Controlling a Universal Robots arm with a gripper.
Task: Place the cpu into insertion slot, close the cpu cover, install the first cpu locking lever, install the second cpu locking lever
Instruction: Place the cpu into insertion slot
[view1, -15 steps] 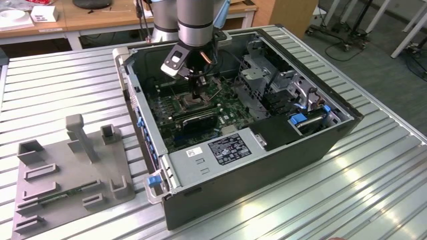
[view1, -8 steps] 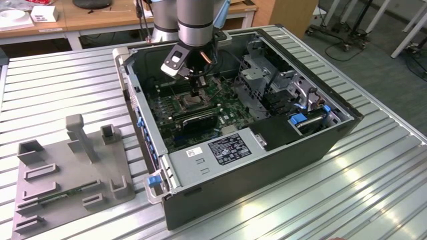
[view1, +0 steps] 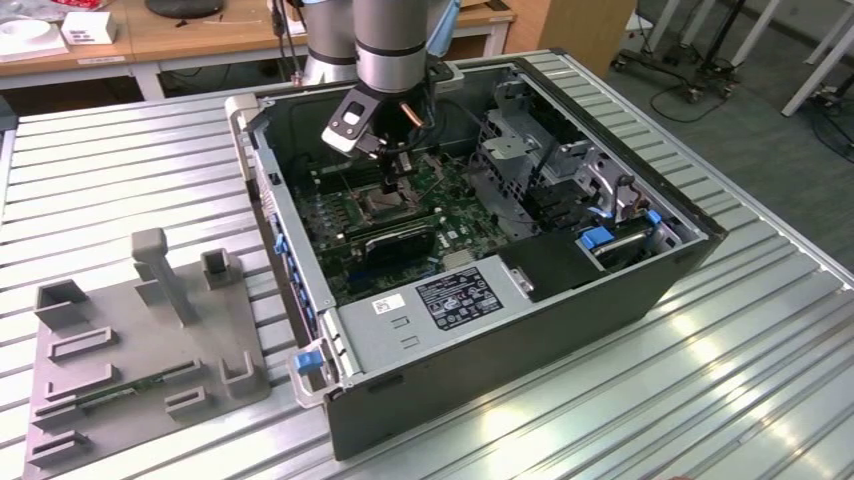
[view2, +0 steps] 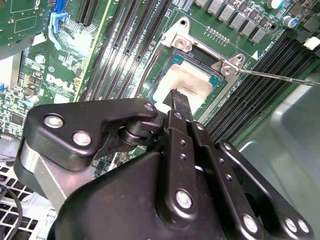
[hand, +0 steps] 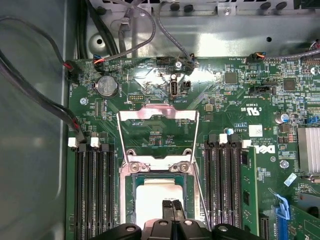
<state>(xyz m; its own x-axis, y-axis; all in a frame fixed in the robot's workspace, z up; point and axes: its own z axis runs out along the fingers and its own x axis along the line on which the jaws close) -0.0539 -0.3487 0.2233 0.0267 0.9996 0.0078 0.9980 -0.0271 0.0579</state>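
Mid-frame, exterior view: gripper (view1: 388, 188) jaws together over cpu (hand: 150, 197) | cpu cover (hand: 157, 114) up | risk: a skewed push could damage the insertion slot (hand: 123, 197)

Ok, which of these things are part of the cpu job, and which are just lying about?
Job: gripper; cpu, lying in the insertion slot; cpu cover, swung open; wire locking lever.
Lying about: grey fixture tray; memory slots; power supply; coin battery.
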